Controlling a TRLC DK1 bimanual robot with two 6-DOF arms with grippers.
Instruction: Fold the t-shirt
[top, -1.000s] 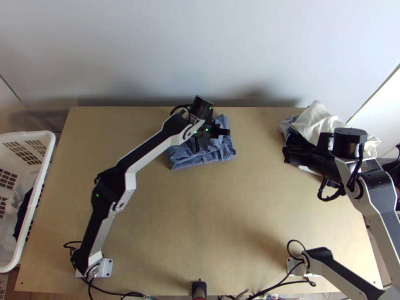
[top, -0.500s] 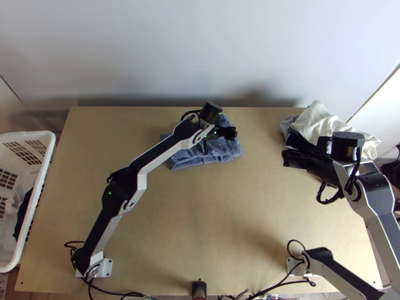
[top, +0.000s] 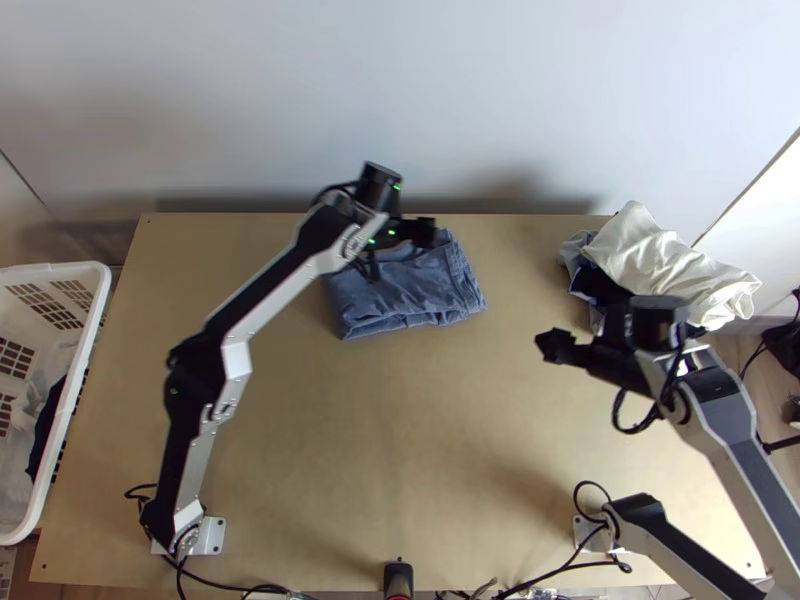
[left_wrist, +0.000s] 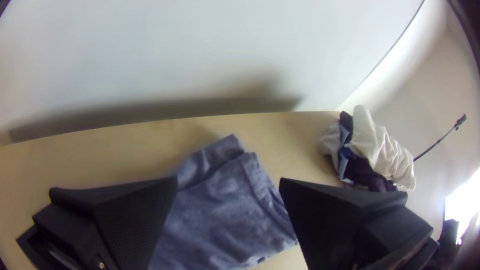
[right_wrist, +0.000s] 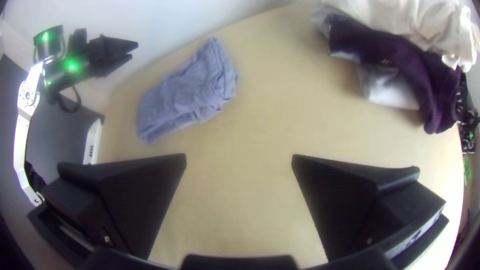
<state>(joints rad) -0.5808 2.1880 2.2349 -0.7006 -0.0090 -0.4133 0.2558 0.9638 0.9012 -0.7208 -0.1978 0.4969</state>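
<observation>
Blue-grey t-shirt (top: 405, 290) lies at twelve o'clock from the middle of the table (top: 400, 430), folded into a compact, creased packet. The left gripper (left_wrist: 229, 181) is by its far edge, spread wide around nothing; the right gripper (right_wrist: 239, 156), also wide and empty, is at four o'clock from the shirt. This looks like final tidying: best press lightly from the centre outward, then coax the uneven one o'clock corner into line without peeling layers apart. Out at nine o'clock, a white basket (top: 60, 268) holds pale material (top: 25, 430) and a dark cloth (top: 46, 430).
</observation>
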